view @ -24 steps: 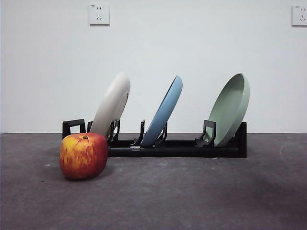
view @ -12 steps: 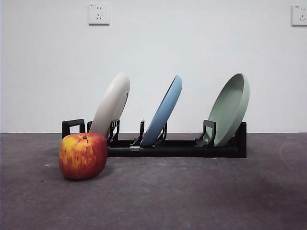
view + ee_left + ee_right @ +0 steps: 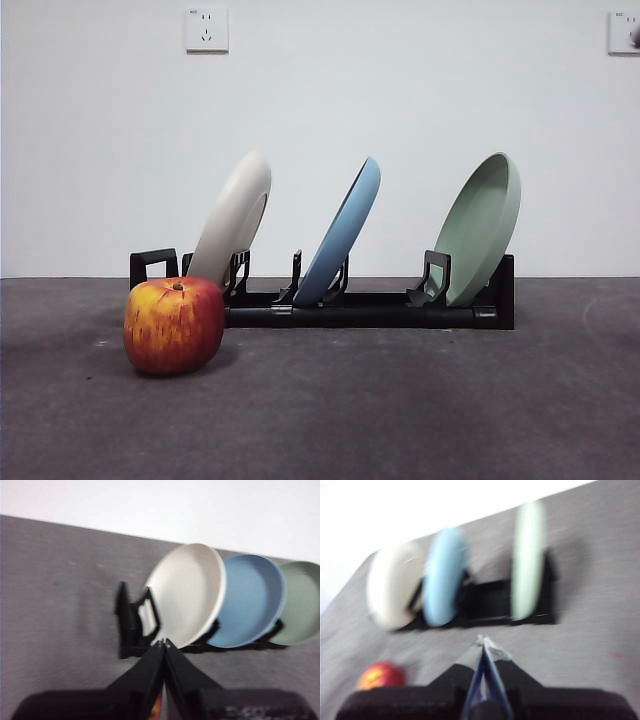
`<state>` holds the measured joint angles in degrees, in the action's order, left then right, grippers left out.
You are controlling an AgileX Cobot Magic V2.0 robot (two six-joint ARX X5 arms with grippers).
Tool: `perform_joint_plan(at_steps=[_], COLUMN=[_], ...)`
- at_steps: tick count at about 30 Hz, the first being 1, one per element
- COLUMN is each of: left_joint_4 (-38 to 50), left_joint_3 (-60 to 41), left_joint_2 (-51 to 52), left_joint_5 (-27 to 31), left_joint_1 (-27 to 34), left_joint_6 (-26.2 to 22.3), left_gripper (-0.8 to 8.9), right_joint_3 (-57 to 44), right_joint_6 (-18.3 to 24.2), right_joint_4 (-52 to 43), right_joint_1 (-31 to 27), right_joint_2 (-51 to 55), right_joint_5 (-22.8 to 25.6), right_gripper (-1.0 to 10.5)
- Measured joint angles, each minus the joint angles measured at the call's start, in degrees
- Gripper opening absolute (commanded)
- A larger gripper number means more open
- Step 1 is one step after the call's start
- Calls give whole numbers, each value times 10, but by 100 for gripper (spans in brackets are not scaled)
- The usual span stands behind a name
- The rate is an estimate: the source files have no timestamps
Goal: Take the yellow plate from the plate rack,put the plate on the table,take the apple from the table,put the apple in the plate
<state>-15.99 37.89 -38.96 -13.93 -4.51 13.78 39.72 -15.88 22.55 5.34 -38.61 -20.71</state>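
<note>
Yellow plate (image 3: 236, 215): matte cream, wide, shallow, leaning tilted in end slot of plate rack (image 3: 360, 305), blue plate (image 3: 343, 232) next, pale green plate (image 3: 482, 226) at far end. Apple (image 3: 174, 324) on table (image 3: 400, 410), just before rack's cream-plate end. Left gripper (image 3: 163, 642) jaws closed together, empty, short of yellow plate. Right gripper (image 3: 482, 641) also pressed closed, empty, well apart from rack.

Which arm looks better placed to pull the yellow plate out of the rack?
Probably left: its shut end effector points straight at the yellow plate, close by. The right end effector faces the plate rack farther off.
</note>
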Motion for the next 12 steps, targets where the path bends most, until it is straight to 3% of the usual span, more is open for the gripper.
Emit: perform_joint_plan(at_steps=[5, 8, 10, 12], left_joint_4=[-44, -61, -74, -86], left_joint_3=[115, 178, 218, 249], left_joint_2=[-134, -199, -240, -274], left_joint_5=[-92, -132, -146, -148], left_joint_1=[0, 0, -3, -9], left_joint_6=[-7, -9, -10, -12], left_gripper=[6, 178, 266, 264], right_joint_3=[93, 125, 137, 146], right_joint_6=[38, 48, 50, 50], right_joint_4=[50, 55, 59, 64], right_joint_1=[0, 0, 0, 0], right_joint_2=[-102, -140, -155, -167], right_joint_5=[-62, -64, -64, -63], right_gripper=[64, 290, 321, 321])
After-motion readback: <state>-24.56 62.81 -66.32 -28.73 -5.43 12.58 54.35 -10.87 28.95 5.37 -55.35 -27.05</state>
